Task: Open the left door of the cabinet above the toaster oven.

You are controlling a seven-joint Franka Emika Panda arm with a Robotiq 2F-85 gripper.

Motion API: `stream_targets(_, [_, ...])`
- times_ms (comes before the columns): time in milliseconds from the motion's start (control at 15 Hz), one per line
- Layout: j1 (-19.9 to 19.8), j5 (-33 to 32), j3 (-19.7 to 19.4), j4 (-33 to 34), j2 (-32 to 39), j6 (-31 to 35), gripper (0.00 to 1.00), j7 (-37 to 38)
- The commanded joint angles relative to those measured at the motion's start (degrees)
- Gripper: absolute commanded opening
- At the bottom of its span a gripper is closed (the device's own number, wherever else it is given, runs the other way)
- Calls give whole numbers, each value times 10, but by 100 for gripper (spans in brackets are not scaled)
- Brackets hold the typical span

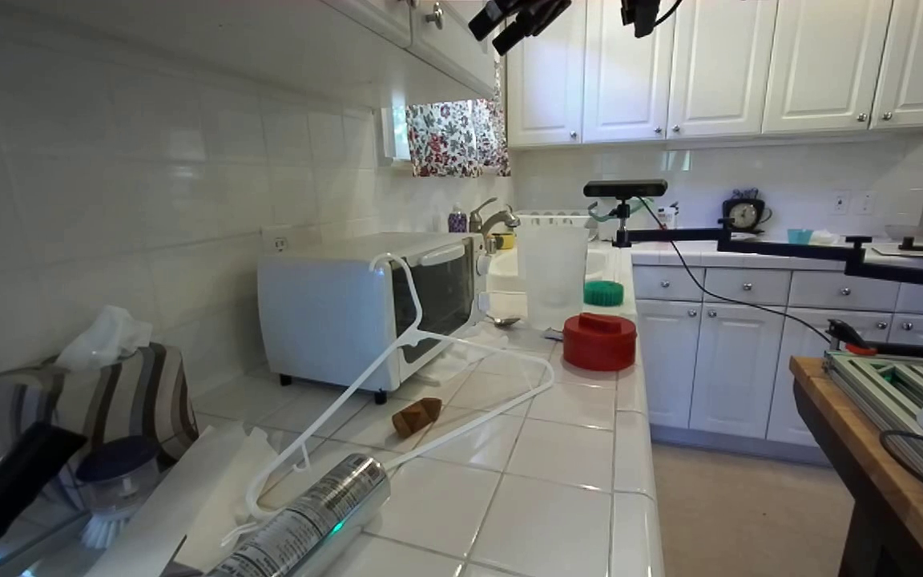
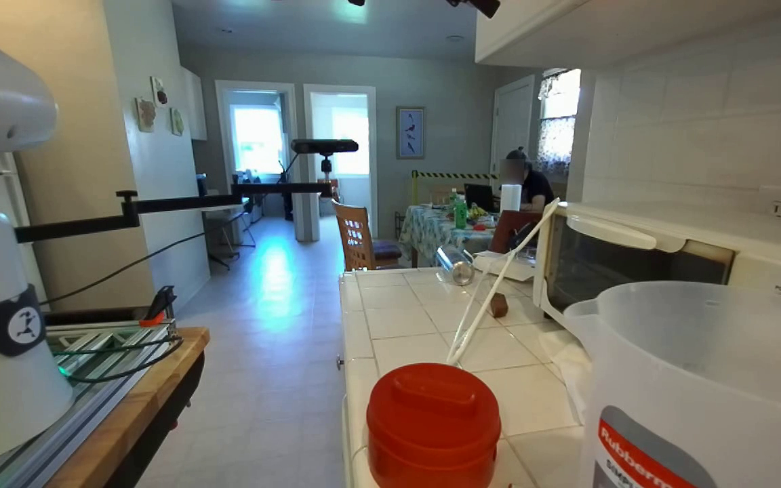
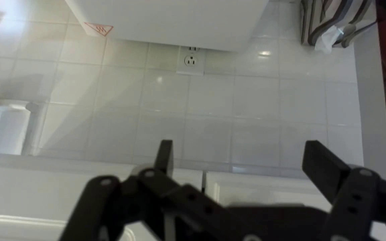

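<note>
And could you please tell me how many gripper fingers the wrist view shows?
2: one finger just left of the picture's centre, another finger well right of it; none seems hidden.

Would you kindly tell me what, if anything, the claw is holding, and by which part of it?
Nothing is held: the claw stands open in the wrist view, its fingers apart, with tiled wall and cabinet visible between them.
</note>
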Motion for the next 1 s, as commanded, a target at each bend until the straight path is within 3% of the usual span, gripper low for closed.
stream_targets(0, [-14,0,12,0,4,15,100,1])
stream_targets(133, [-20,0,17,0,6,19,100,1])
stream_targets(200, [-2,1,3,-4,5,21,100,-12])
stream_targets(933, [-56,-3,26,-50,29,273,100,-16])
